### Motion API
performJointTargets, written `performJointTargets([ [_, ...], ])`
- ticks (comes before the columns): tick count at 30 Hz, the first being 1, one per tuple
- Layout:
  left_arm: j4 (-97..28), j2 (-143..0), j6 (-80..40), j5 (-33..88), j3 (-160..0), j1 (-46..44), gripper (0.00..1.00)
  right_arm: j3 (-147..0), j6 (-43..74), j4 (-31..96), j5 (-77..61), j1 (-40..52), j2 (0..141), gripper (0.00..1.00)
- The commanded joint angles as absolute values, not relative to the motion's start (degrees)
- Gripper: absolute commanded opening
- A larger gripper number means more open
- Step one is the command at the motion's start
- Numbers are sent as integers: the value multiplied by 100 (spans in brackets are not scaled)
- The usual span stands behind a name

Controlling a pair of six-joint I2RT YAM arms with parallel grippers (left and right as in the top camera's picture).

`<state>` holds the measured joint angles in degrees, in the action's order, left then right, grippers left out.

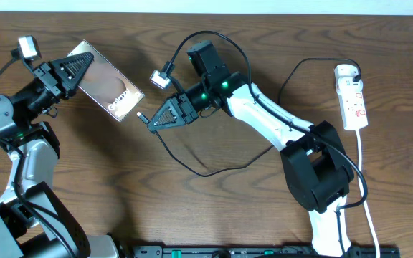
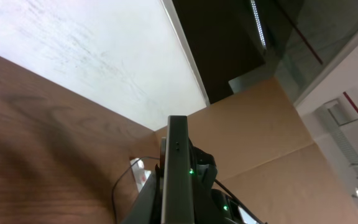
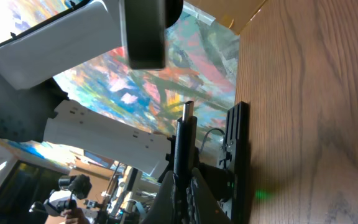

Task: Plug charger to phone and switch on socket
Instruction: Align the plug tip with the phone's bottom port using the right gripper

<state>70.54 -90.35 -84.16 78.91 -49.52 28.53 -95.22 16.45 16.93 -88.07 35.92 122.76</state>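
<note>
My left gripper [image 1: 74, 70] is shut on the far-left end of the phone [image 1: 112, 91], whose brownish screen shows "Galaxy". In the left wrist view the phone [image 2: 178, 155] stands edge-on between the fingers [image 2: 178, 214]. My right gripper [image 1: 151, 121] is shut on the charger's black cable [image 1: 206, 174] just behind the connector tip [image 1: 141, 113], which sits a short gap right of the phone's near end. The right wrist view shows the tip [image 3: 187, 112] sticking out past the shut fingers [image 3: 182, 186]. The white socket [image 1: 353, 100] lies at far right with the white adapter [image 1: 345, 71] plugged into its far end.
The black cable loops over the wooden table between the right arm [image 1: 271, 122] and the socket. The socket's white cord [image 1: 363, 179] runs toward the front edge. A cardboard wall [image 2: 260, 137] shows behind the table in the left wrist view.
</note>
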Motion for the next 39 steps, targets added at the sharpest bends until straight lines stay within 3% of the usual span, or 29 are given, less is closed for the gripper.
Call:
performJointTargets([
  [1,7126,-8991,-8283,7756,-5046,2851,7,-9607,1765,1664,-8954,3697,12005,1],
  [39,7124,-8991,-8431,7975,-5046,2851,7,-9607,2071,1264,-8952,3573,11957,1],
])
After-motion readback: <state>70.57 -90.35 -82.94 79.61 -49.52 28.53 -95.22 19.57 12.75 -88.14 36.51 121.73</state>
